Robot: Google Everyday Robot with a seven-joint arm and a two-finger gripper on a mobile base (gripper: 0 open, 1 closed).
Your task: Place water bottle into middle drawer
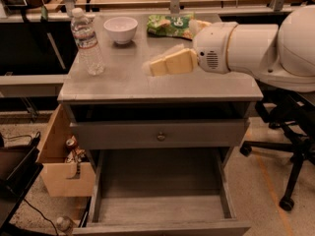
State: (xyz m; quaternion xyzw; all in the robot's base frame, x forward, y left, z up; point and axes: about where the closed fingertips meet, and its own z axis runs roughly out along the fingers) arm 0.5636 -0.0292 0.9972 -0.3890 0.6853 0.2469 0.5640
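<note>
The water bottle (86,41) stands upright near the left edge of the grey cabinet top (123,85); it is clear and ribbed, with a white cap and a white-and-red label. My gripper (153,68), tan-coloured on a white arm, hovers over the middle of the top, to the right of the bottle and apart from it. It holds nothing that I can see. The middle drawer (162,208) is pulled out low at the front, a wide shallow grey box showing a bare plank floor.
A white bowl (120,29) and a green snack bag (170,24) sit at the back of the top. A closed drawer with a knob (161,136) is above the open one. A tan plywood box (61,168) stands at the left, an office chair (290,146) at the right.
</note>
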